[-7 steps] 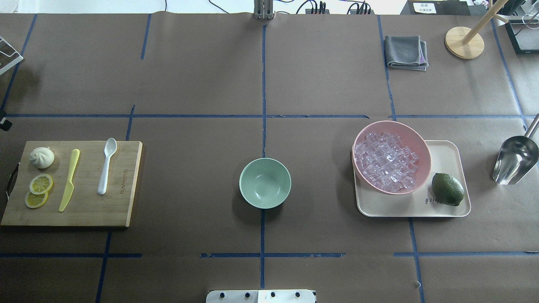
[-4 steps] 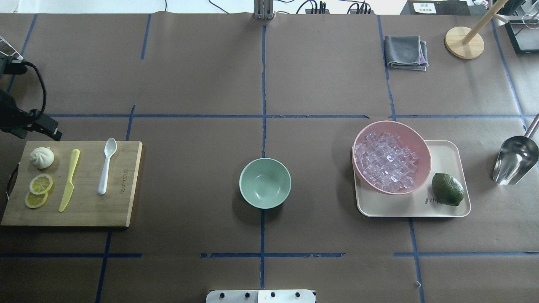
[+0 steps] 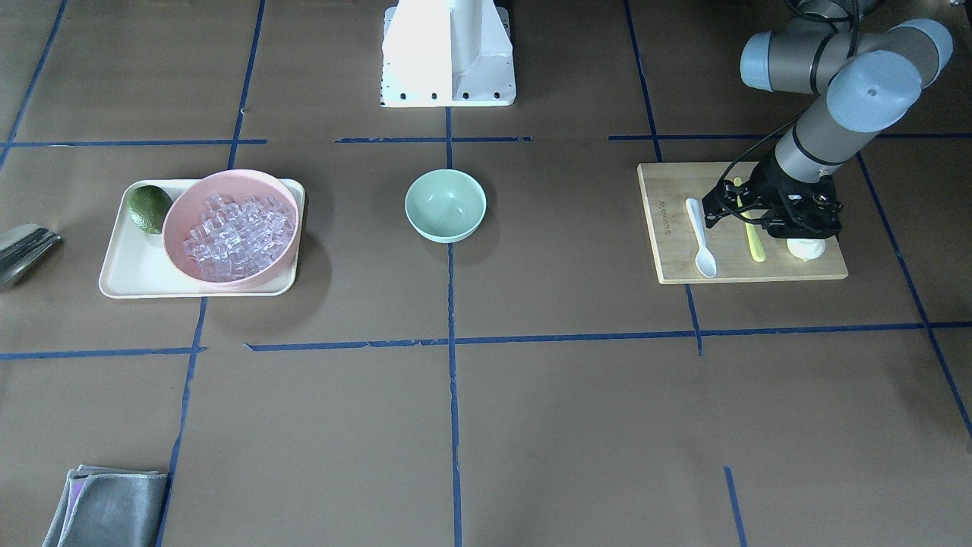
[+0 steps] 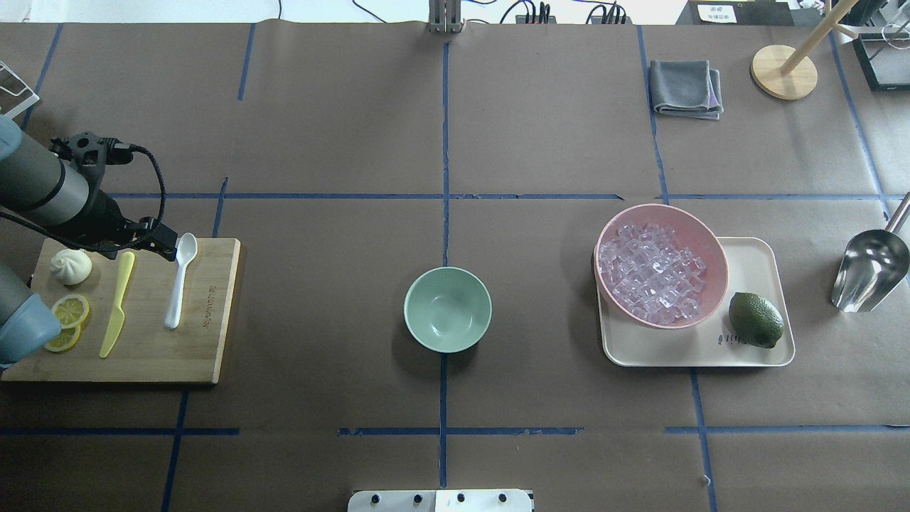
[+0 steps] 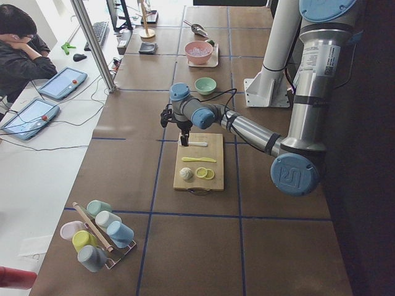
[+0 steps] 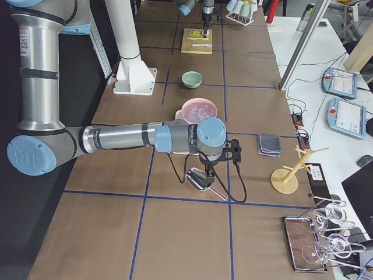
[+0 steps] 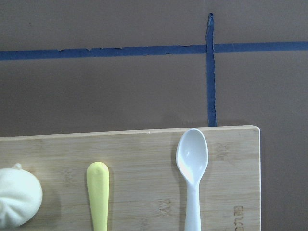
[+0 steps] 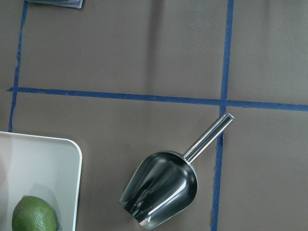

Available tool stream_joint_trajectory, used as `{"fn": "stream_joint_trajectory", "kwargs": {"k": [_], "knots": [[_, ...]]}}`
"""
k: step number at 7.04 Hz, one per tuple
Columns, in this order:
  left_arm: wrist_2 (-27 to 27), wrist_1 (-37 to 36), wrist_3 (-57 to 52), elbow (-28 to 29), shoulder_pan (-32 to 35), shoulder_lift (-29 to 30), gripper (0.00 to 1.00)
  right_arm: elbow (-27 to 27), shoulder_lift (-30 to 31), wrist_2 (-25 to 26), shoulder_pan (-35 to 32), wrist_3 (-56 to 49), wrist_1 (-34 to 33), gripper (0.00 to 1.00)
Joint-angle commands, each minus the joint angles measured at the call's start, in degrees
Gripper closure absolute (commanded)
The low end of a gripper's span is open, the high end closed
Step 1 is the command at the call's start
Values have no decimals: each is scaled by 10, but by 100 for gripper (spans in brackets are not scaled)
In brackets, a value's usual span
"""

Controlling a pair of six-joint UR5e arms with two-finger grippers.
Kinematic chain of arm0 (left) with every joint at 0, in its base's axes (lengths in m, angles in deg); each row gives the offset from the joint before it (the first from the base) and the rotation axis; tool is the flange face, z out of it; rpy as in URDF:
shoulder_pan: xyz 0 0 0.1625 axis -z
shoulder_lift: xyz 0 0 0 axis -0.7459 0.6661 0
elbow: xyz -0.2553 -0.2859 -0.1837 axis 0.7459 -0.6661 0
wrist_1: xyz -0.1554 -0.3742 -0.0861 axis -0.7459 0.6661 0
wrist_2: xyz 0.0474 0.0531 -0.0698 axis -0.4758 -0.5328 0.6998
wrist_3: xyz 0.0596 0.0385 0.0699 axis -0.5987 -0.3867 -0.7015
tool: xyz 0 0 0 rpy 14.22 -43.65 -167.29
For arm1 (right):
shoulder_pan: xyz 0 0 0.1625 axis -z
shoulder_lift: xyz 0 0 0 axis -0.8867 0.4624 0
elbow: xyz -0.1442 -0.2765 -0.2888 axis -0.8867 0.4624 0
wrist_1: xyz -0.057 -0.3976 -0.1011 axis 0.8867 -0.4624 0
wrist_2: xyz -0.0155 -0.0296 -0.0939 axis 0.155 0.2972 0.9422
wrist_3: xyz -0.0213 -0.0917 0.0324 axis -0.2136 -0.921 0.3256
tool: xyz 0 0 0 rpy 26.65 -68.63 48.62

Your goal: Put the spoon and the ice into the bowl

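Spoon [image 4: 178, 281], white plastic, long flat handle, oval scoop: lies flat on the rectangular bamboo cutting board [image 4: 206, 341], untouched, well apart from the small round mint-green bowl [image 4: 466, 327].

Counter [image 4: 341, 142], brown paper crossed with blue tape: we find no item on it shifted over the last second.

Left arm [image 4: 43, 188], grey and blue: the main change. A second ago it was outside the overhead view; it has since swung in from the left and now reaches across the board's far edge.

Pink bowl [image 4: 711, 245], wide, plastic: heaped with cubes, no cube taken that we can see.

Mint-green bowl: mid-counter, empty.

Steel scoop [image 4: 869, 270]: lies on the counter. The right gripper [image 6: 208, 168] hangs over it in the side view only, so we cannot tell how its fingers are set.

Left gripper [image 4: 162, 245], black: poised just beside the spoon's scoop end. We cannot tell how far apart its fingers are, and it carries nothing.

Ice [image 4: 650, 274], small clear glassy cubes: all in the pink bowl.

Reading: we judge that the spoon pick is only beginning, and both halves of the task remain.
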Motion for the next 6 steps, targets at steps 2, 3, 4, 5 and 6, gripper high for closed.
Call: {"fn": "stream_joint_trajectory", "kwargs": {"k": [2,3,4,5,6], "knots": [[-19,39,27,29,-31,3,2,-5,0,3,32,109,75,0],[-29,39,28,41,-40,12,3,-7,-2,2,37,114,75,0],[-30,39,29,45,-41,21,3,-9,-19,3,43,156,75,0],[-30,39,28,48,-41,25,5,-14,-23,2,49,178,75,0],[-30,39,27,50,-41,25,9,-17,-23,2,51,179,75,0]]}}
